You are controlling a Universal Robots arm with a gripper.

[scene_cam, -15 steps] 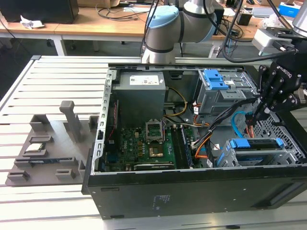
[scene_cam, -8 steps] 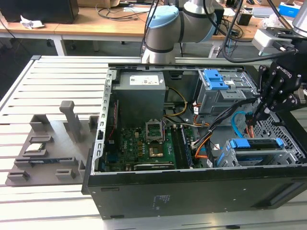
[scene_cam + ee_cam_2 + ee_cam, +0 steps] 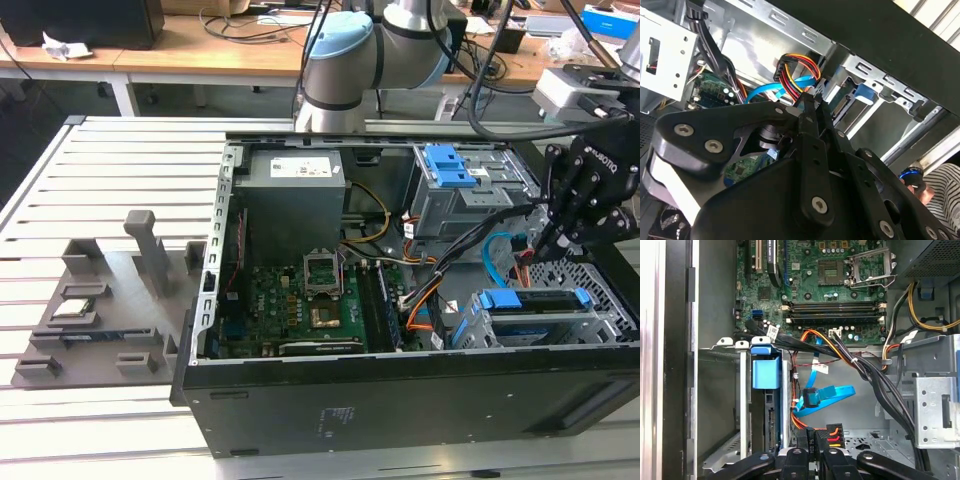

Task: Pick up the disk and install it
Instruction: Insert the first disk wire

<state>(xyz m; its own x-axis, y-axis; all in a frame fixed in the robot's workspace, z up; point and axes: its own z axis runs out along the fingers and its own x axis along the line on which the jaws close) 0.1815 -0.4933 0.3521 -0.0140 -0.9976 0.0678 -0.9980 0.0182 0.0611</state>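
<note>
The black tool [image 3: 553, 243], fingers pressed together and empty, hung inside the open black computer case [image 3: 400, 400], above the blue-railed silver disk [image 3: 535, 300] seated in its bay.

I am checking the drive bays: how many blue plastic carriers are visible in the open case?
2. The upper carrier sits in the far drive cage; the lower carrier lies in the near cage, both at the exterior view's right. Cables may hide others.

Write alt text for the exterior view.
A black gripper hangs inside an open computer case, just above a blue-railed disk sitting in a metal drive cage. The motherboard lies toward the exterior view's left.
</note>
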